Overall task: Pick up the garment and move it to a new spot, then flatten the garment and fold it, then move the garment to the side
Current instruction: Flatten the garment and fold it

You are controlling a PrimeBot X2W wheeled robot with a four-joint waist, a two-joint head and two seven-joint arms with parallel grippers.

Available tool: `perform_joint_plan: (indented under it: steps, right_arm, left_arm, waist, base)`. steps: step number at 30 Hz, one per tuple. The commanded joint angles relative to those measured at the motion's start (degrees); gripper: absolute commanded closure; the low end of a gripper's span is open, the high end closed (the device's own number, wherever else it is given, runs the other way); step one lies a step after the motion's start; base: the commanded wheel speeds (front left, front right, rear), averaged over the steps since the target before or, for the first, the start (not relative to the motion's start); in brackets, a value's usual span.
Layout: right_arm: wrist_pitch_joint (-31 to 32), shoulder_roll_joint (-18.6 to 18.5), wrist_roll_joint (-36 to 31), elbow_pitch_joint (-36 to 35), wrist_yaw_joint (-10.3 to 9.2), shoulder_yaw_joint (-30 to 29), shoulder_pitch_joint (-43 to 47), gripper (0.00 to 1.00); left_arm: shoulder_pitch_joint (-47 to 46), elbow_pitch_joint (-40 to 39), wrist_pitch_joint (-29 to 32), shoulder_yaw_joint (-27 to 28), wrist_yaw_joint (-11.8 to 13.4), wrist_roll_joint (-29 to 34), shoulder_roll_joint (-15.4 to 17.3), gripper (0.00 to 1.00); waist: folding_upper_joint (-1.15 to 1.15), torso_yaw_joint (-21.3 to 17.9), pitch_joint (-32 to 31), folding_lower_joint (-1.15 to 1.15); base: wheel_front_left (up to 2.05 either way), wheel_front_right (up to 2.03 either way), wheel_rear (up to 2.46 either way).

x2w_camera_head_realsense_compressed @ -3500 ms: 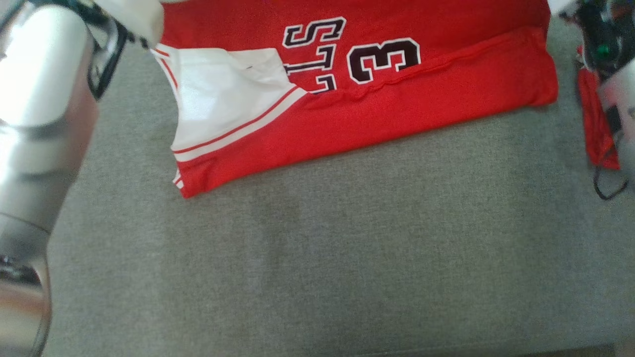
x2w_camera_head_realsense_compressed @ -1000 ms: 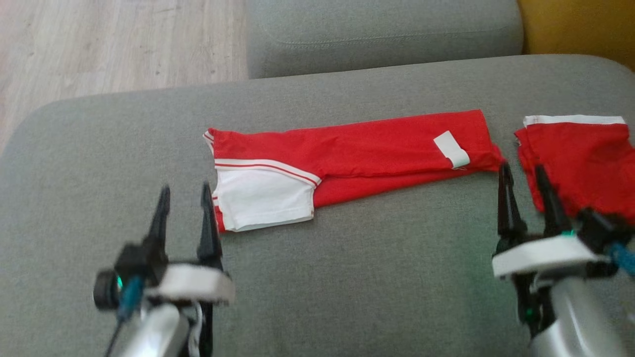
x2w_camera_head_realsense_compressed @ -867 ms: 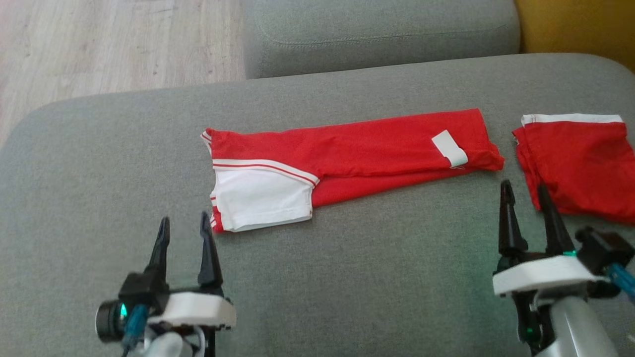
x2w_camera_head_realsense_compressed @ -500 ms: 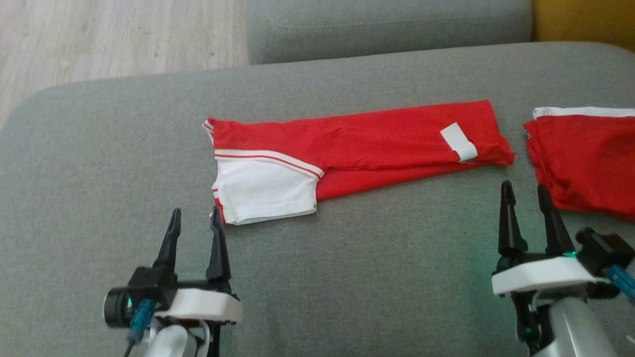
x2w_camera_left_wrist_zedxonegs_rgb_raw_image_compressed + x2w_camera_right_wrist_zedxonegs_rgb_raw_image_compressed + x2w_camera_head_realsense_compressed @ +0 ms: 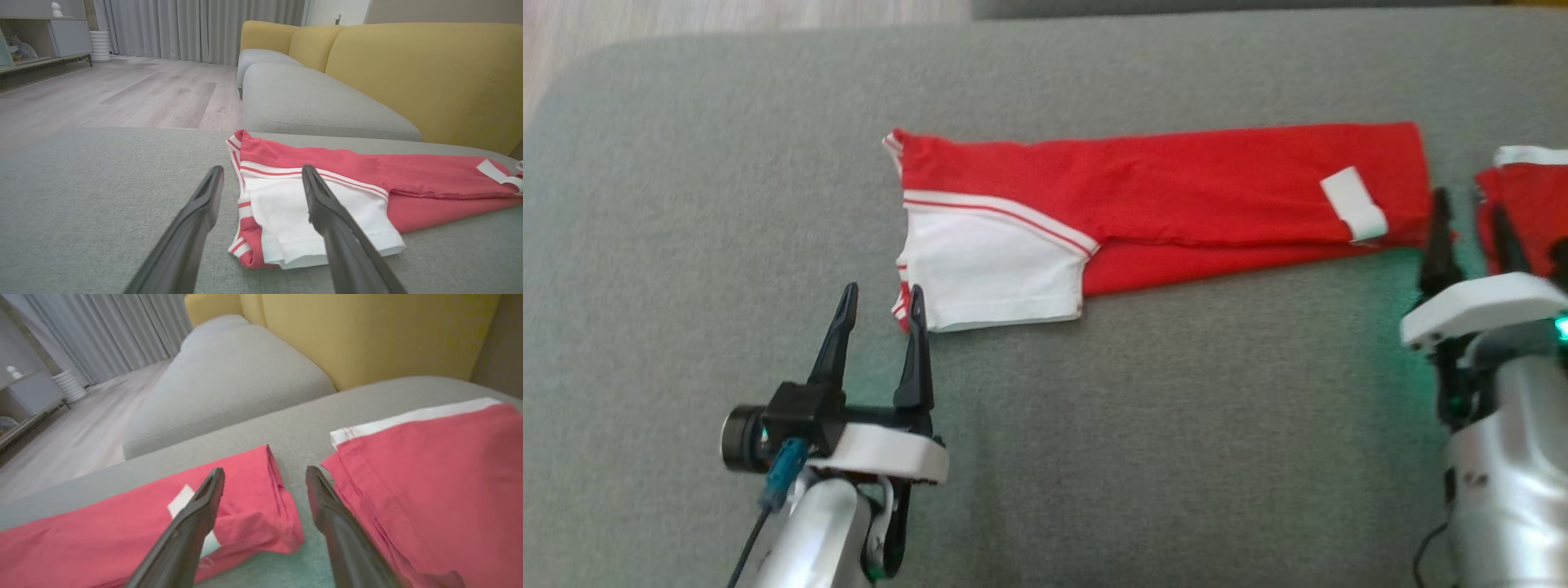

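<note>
Red jersey [image 5: 1176, 196] lies folded in a long strip on grey cushion [image 5: 1176, 449]. Left gripper [image 5: 884, 289] fingers wide, white-panel corner just ahead between them. Right gripper [image 5: 1470, 204] fingers wide around the other end, nothing gripped. Probably left: final fold, move aside.

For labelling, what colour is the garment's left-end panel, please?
Left-end panel: white, red-striped edges; best in left wrist view.

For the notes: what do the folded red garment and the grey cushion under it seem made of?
Red garment: probably thin knit jersey, matte; it lies limp with soft creases. Grey cushion: likely woven upholstery fabric, matte; a fine flecked weave shows.
</note>
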Motion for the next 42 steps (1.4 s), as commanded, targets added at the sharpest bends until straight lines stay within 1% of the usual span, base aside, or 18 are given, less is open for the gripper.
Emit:
perform_joint_plan:
  steps: [1, 2, 9, 16, 17, 18, 19, 23, 27, 33, 36, 39, 42]
  right_arm:
    - [0.27, -0.62, -1.27, 0.56, -0.04, -0.79, -3.18, 0.0]
    - [0.37, -0.59, -1.64, 2.26, -0.04, -2.21, -4.4, 0.0]
    - [0.87, -2.02, -6.58, 13.68, -0.04, -6.57, -10.05, 0.0]
    - [-0.37, -2.81, -9.54, 21.97, -0.04, -6.93, -13.23, 0.0]
    - [-0.82, -2.66, -9.5, 22.81, -0.04, -6.58, -13.62, 0.57]
    - [-0.82, -2.66, -9.5, 22.81, -0.04, -6.58, -13.62, 0.57]
    - [-1.62, -2.5, -9.51, 23.4, -0.04, -5.9, -13.94, 1.0]
    - [-5.22, -2.45, -8.46, 24.47, -0.04, -3.88, -14.47, 1.0]
    - [-7.43, -3.45, -6.77, 23.23, -0.04, -2.3, -13.66, 1.0]
    - [-8.41, -7.58, -3.31, 18.27, -0.04, -1.92, -10.66, 1.0]
    - [-8.03, -9.92, -1.75, 15.41, -0.04, -0.69, -8.71, 1.0]
    - [-6.99, -9.82, -0.54, 13.16, -0.04, 1.49, -8.08, 1.0]
    - [-6.01, -8.47, 0.69, 10.65, -0.04, 4.0, -7.6, 1.0]
  left_arm:
    - [-2.4, -1.35, -0.54, 1.79, -0.3, 0.75, 0.01, 0.0]
    - [-2.7, -1.35, -0.54, 1.79, -0.36, 0.93, -0.07, 0.0]
    - [-4.28, -1.18, -0.54, 1.81, -0.72, 1.49, -0.4, 0.0]
    - [-4.97, -1.48, -0.54, 1.96, -0.33, 1.87, -0.51, 0.0]
    - [-4.98, -1.45, -0.54, 2.02, -0.32, 1.91, -0.52, 0.0]
    - [-4.98, -1.45, -0.54, 2.02, -0.32, 1.91, -0.52, 0.0]
    - [-4.94, -1.38, -0.54, 2.14, -0.32, 1.96, -0.52, 0.0]
    - [-4.55, -1.18, -0.54, 2.8, -0.31, 2.09, -0.53, 0.0]
    - [-3.67, -1.24, -0.54, 3.24, -0.35, 1.88, -0.53, 0.0]
    - [-2.21, -1.48, -0.54, 4.09, -0.59, 0.95, -0.54, 0.0]
    - [-1.34, -1.58, -0.54, 4.41, -0.72, 0.76, -0.54, 0.0]
    - [-0.61, -1.4, -0.55, 4.51, -0.8, 0.33, -0.54, 0.0]
    - [0.0, -1.31, -0.55, 4.55, -0.99, 0.42, -0.54, 0.0]
  waist:
    - [0.0, 1.61, 1.84, -0.01]
    - [0.0, 1.93, 2.38, -0.01]
    - [0.0, 3.38, 5.27, -0.01]
    - [0.0, 3.54, 5.98, -0.01]
    - [0.0, 3.39, 5.84, -0.01]
    - [0.0, 3.39, 5.84, -0.01]
    - [0.0, 3.21, 5.6, -0.01]
    - [0.0, 2.18, 4.03, -0.01]
    - [0.0, 0.76, 1.97, -0.01]
    - [0.0, -1.42, -1.22, -0.01]
    - [0.0, -2.0, -3.24, -0.01]
    - [0.0, -2.06, -4.65, -0.01]
    - [0.0, -1.62, -6.26, -0.01]
  base:
    - [0.0, 0.0, 0.0]
    - [0.0, 0.0, 0.0]
    - [0.0, 0.0, 0.0]
    - [0.0, 0.0, 0.0]
    - [0.0, 0.0, 0.0]
    - [0.0, 0.0, 0.0]
    - [0.0, 0.0, 0.0]
    - [0.0, 0.0, 0.0]
    - [0.0, 0.0, 0.0]
    - [0.0, 0.0, 0.0]
    - [0.0, 0.0, 0.0]
    - [0.0, 0.0, 0.0]
    - [0.0, 0.0, 0.0]
